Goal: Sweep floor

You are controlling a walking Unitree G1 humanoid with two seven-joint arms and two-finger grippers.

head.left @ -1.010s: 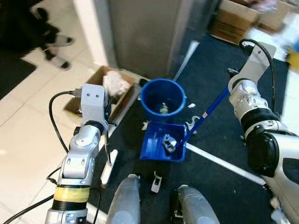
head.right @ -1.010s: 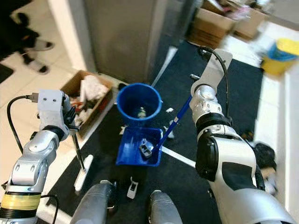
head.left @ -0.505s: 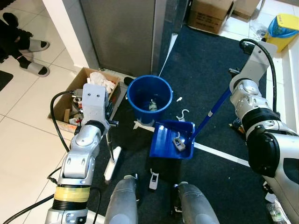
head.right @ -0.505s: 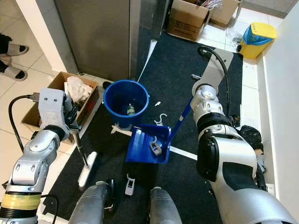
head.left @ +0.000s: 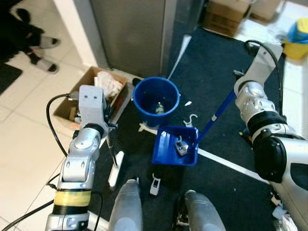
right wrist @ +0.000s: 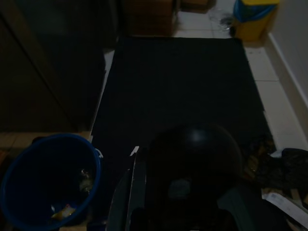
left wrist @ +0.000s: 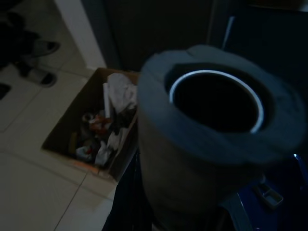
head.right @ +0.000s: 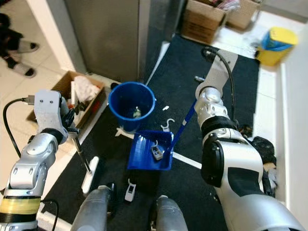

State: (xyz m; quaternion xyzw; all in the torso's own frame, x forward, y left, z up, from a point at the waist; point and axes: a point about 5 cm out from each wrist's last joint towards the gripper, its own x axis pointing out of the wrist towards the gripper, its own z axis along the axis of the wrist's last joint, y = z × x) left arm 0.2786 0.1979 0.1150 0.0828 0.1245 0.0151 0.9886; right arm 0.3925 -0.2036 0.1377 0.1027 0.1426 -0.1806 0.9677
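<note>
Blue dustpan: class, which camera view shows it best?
Left eye view: the blue dustpan lies whole on the dark mat, a clip inside. The right eye view shows the same; the left wrist view catches a dim corner.

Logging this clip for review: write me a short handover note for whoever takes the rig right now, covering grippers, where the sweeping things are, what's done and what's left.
Left arm holds the broom, head on the dark mat.
Right arm holds the blue dustpan by its long handle; the pan sits beside the blue bucket. Neither grip can be seen.
Done: a grey clip lies in the pan; some litter is already in the bucket.
Left: sweep up the white clip by the robot's feet and the white hook beside the pan, then tip the pan into the bucket.
</note>
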